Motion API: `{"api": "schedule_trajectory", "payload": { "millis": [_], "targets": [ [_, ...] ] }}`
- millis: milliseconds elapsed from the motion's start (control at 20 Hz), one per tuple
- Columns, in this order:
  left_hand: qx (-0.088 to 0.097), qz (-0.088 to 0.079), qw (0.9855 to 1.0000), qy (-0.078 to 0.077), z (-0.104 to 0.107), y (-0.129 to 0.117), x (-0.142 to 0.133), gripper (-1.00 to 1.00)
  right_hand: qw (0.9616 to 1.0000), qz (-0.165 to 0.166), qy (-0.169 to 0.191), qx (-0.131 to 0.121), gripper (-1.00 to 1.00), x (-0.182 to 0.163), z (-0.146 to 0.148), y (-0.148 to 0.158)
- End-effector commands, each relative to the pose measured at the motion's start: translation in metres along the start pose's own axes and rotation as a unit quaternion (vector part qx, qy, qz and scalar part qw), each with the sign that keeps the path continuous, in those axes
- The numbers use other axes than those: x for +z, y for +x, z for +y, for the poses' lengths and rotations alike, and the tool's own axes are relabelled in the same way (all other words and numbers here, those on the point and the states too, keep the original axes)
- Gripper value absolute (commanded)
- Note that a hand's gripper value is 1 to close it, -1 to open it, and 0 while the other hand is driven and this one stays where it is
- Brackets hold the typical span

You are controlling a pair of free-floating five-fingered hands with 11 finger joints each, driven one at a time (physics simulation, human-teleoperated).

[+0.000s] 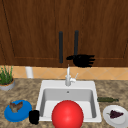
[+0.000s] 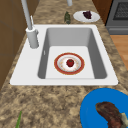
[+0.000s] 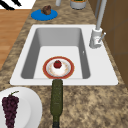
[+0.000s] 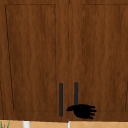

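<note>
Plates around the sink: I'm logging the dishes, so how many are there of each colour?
blue plate: 1
white plate: 1
red-rimmed plate: 1
Total: 3

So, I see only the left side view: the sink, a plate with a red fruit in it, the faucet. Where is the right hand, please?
Observer: In the front view the right hand is up at the wall cabinet, by the lower end of the right door handle.
Operator: Are its fingers closed on that handle?
Observer: No, the fingers are straight and spread, pointing right, away from the handle.
Operator: And the left hand?
Observer: The left hand hangs low, between the blue plate and the sink.
</note>
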Motion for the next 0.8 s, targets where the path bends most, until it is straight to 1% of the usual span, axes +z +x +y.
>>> {"api": "schedule_trajectory", "payload": {
  "millis": [0, 200, 550, 650, 750],
  "targets": [
    [0.0, 0.0, 1.0, 0.0, 0.0, 0.0, 0.0, 0.0, 0.9976, 0.029, 0.002, -0.064, -1.0, -0.007, 0.012, 0.01],
    [0.0, 0.0, 1.0, 0.0, 0.0, 0.0, 0.0, 0.0, 0.9951, 0.05, 0.012, -0.084, -1.0, -0.019, 0.026, 0.024],
    [0.0, 0.0, 1.0, 0.0, 0.0, 0.0, 0.0, 0.0, 0.993, 0.055, 0.023, -0.102, -1.0, -0.044, 0.035, 0.046],
    [0.0, 0.0, 1.0, 0.0, 0.0, 0.0, 0.0, 0.0, 0.993, 0.054, 0.021, -0.103, -1.0, -0.051, 0.04, 0.051],
    [0.0, 0.0, 1.0, 0.0, 0.0, 0.0, 0.0, 0.0, 0.9921, 0.054, 0.022, -0.111, -1.0, -0.055, 0.045, 0.055]
  ]
}}
